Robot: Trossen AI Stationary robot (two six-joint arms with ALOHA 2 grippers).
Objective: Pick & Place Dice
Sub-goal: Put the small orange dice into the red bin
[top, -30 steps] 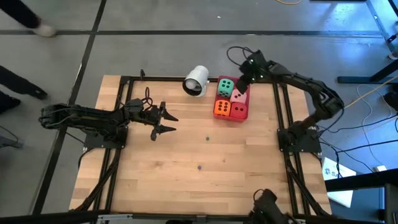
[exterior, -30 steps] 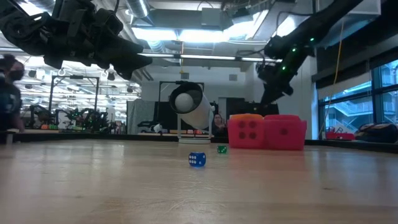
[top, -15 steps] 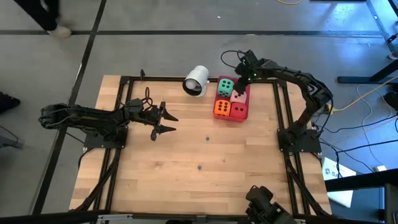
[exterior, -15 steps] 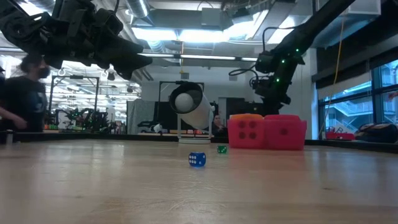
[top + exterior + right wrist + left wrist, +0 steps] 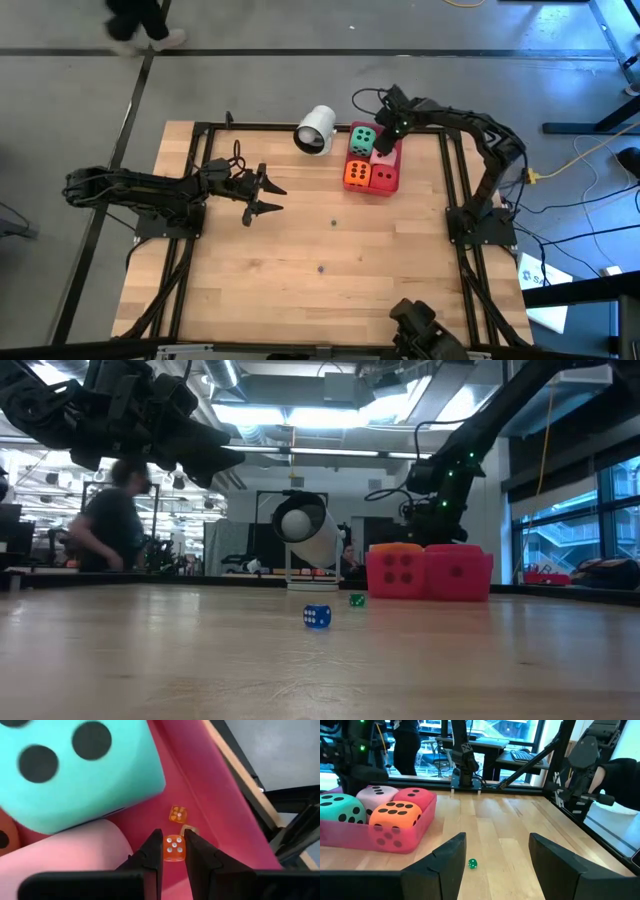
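The four soft dice sit in the red tray (image 5: 392, 166): green (image 5: 362, 139), pink (image 5: 384, 153), orange (image 5: 355, 175) and red (image 5: 383, 179). My right gripper (image 5: 386, 127) reaches down over the tray's far side, beside the green and pink dice. In its wrist view it is shut on a small orange die (image 5: 173, 848), and another small orange die (image 5: 178, 813) lies on the tray floor close by. My left gripper (image 5: 262, 193) hovers open over the table's left half, and its wrist view (image 5: 497, 854) looks toward the tray. My right gripper pinches the small orange die by two opposite faces (image 5: 167, 849) between its fingertips (image 5: 156, 845). The fingers come from above, pointing down into the tray's far corner. Whether the die rests on the tray floor or hangs just above it, I cannot tell.
A white lamp stands tilted on its stand at the far edge, left of the tray. A small blue die (image 5: 317, 617) and a small green die (image 5: 356, 599) rest on the bare wood mid-table. A person walks in the room behind.
My right gripper has moved down, over the tray's far side next to the green die. The arm's elbow has swung up. My left arm has kept still. A person has walked across the background.
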